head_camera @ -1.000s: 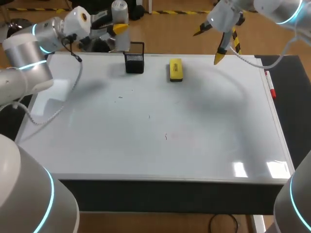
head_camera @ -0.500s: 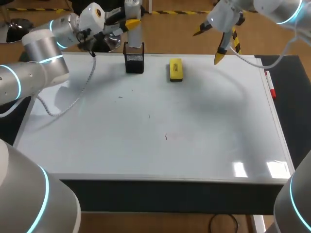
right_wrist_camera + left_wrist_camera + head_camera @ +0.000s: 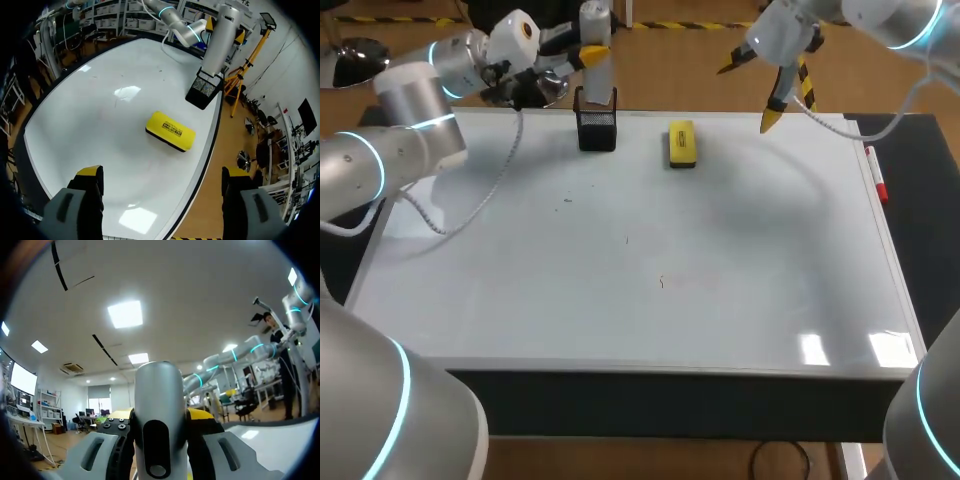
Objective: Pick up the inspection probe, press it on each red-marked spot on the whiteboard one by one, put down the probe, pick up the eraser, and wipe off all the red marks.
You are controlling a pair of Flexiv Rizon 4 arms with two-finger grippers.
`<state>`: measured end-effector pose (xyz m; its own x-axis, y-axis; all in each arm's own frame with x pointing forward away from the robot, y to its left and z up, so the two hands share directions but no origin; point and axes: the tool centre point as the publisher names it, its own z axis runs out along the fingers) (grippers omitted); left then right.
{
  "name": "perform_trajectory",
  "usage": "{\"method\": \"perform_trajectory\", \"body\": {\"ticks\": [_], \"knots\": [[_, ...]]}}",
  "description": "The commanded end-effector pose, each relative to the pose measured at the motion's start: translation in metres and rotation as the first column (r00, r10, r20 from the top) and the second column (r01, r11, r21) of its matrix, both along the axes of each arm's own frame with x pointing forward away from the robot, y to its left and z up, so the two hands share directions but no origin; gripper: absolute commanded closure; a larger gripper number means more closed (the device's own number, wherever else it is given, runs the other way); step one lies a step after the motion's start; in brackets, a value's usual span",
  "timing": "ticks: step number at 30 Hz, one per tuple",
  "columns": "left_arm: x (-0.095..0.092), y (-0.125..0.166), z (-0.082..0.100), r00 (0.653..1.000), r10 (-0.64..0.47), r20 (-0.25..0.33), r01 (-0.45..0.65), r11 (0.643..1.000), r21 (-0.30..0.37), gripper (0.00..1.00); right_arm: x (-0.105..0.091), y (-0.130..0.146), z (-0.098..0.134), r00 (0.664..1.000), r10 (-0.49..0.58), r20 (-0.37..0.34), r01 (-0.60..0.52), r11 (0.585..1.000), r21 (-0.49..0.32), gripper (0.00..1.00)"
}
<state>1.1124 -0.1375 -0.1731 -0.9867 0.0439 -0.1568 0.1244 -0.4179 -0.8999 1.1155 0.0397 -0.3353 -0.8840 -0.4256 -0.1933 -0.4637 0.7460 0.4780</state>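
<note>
**Left arm at the far edge of the whiteboard (image 3: 740,250).** My left hand (image 3: 588,55) is clamped on the inspection probe (image 3: 599,82), with a yellow tip on each side of its grey barrel. The probe stands upright with its lower end at the mouth of the black mesh holder (image 3: 597,130). I cannot tell whether that end is just inside or just clear.

My right hand (image 3: 754,92) hangs above the board's far right part, fingers wide apart and holding nothing. The yellow eraser (image 3: 682,143) lies flat near the holder, apart from it.

I judge the probe rigid and smooth-skinned, so it is inclined to slip or twist. The grip belongs on the barrel's middle, kept square, so that a downward press does not push the probe up through the fingers.

The eraser looks light, a hard yellow back over a dark, softer pad. I would take it across its narrow sides. Of red marks I make out only a faint reddish trace near the board's middle.
</note>
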Motion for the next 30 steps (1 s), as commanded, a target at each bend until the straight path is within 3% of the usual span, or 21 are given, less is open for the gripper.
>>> {"method": "perform_trajectory", "body": {"ticks": [1, 30], "knots": [[0.007, -0.001, -0.007, 1.000, -0.016, -0.004, 0.016, 1.000, 0.002, 1.00, 0.001, 0.000, 0.001, 1.000, 0.002, -0.002, -0.002, 1.000, -0.005, 0.00], [0.014, -0.005, -0.057, 0.996, 0.021, -0.091, -0.013, 0.996, 0.083, 1.00, 0.001, 0.000, 0.001, 1.000, 0.002, -0.002, -0.002, 1.000, -0.005, 0.00]]}}
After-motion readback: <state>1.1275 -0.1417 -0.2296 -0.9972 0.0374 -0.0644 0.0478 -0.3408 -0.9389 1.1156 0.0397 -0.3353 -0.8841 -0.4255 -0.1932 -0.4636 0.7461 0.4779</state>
